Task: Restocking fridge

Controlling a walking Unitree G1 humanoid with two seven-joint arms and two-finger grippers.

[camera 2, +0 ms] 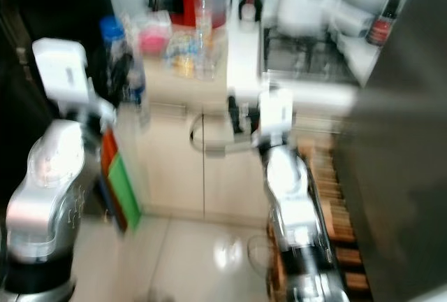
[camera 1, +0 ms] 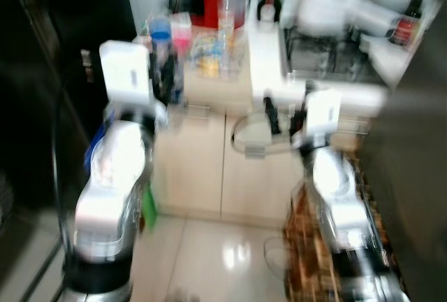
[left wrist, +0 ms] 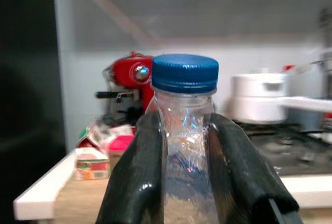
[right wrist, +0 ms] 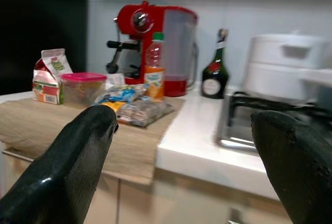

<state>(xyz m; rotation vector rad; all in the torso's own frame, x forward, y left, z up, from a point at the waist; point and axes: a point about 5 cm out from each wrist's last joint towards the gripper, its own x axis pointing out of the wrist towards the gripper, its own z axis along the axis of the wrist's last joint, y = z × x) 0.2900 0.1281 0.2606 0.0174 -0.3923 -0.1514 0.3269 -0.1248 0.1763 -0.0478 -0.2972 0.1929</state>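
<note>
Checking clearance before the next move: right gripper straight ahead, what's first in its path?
Probably the white counter edge: the open right gripper points at it. The snack packets lie further back and left. Depth is unclear.

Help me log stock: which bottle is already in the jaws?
The clear bottle with the blue cap, clamped by the left gripper; the orange-label bottle and dark bottle stand on the counter.

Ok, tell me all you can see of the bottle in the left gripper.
The bottle is clear plastic with a blue ribbed screw cap, closed. It stands upright, clamped at the neck and shoulder between the left gripper's two black fingers, which touch it on both sides. Its lower part looks dark, but the contents are unclear. It is held up in front of the wooden countertop, not resting on it.
</note>
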